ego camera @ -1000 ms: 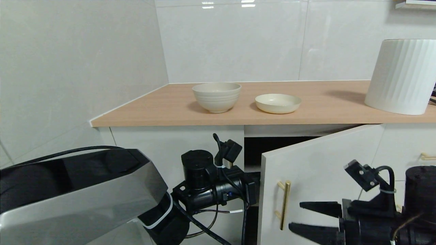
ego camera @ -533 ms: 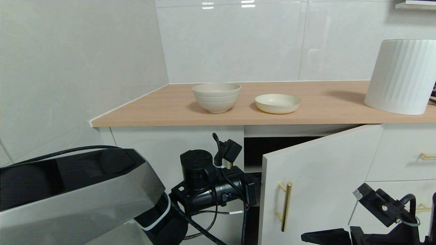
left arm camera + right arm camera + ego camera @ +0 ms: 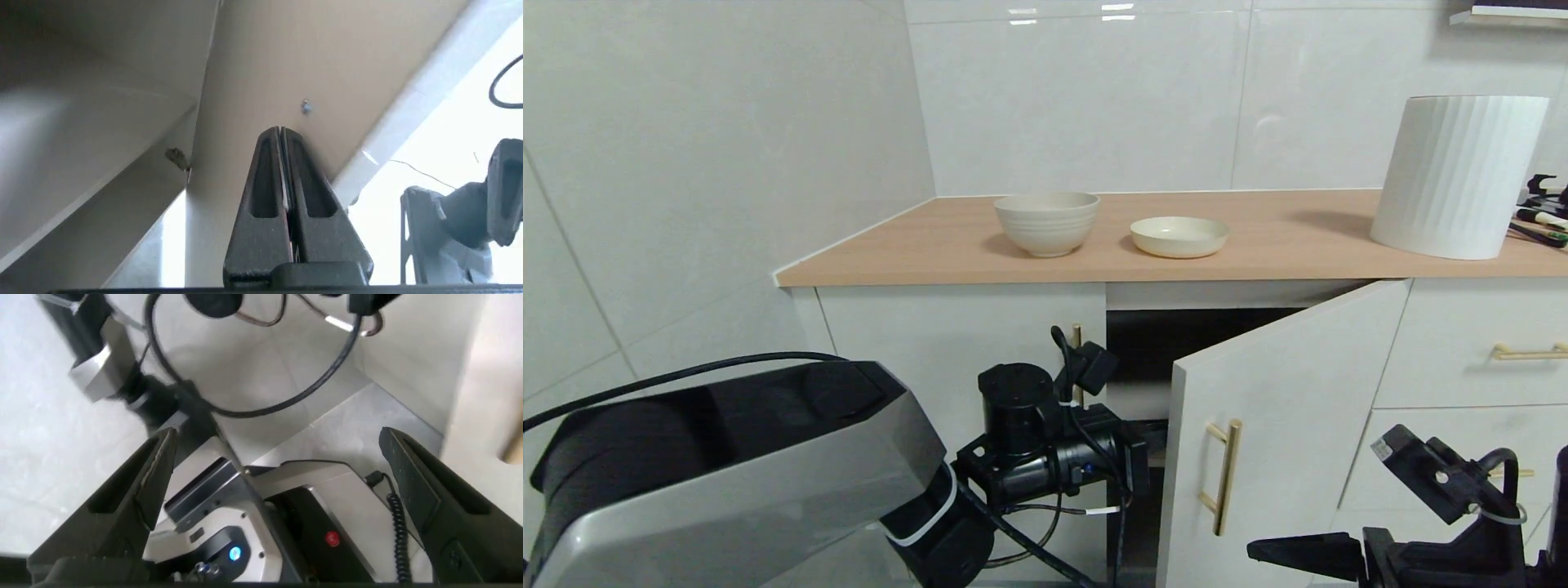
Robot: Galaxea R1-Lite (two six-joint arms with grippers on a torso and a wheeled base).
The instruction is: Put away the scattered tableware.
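Cupboard interior point(image 3: 1176, 331) dark (contents unreadable), right claw point(image 3: 278, 441) half cut off, perhaps pens point(image 3: 1537, 217) at edge

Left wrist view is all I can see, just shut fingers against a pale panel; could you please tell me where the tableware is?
Observer: A bowl and a shallow dish sit apart on the countertop.
Operator: Is anywhere open to store them?
Observer: Yes, the cabinet door below the dish stands ajar.
Operator: And the other arm?
Observer: The right gripper is open, low beside that door.
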